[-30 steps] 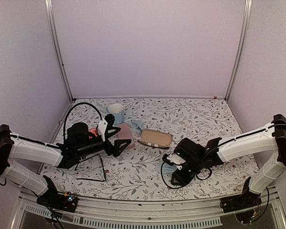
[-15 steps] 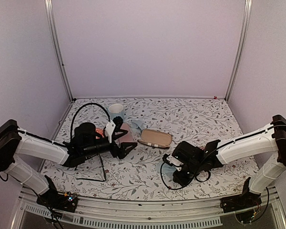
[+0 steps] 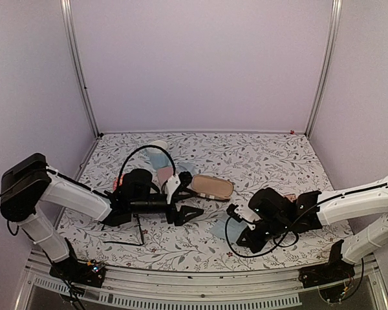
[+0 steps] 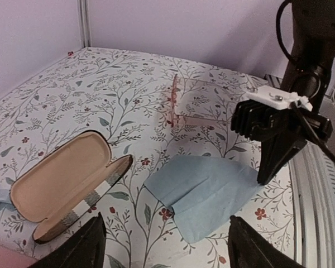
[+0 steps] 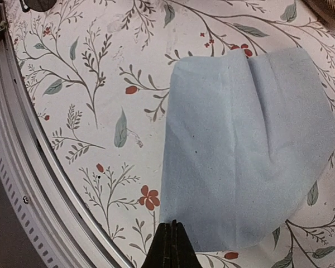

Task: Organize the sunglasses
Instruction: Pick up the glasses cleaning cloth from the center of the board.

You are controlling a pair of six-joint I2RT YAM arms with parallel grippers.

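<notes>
The left gripper (image 4: 166,234) is held wide open, empty; the right gripper (image 5: 170,237) is shut at the edge of the blue cloth (image 5: 251,145).

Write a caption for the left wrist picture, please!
Open glasses case, blue cloth and pinkish glasses on a flowery table; right gripper shut at the cloth's edge.

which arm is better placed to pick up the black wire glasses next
Left. The black glasses lie right beside the left arm, and the left gripper is open. The right gripper is far from them and shut at the edge of the blue cloth.
</notes>
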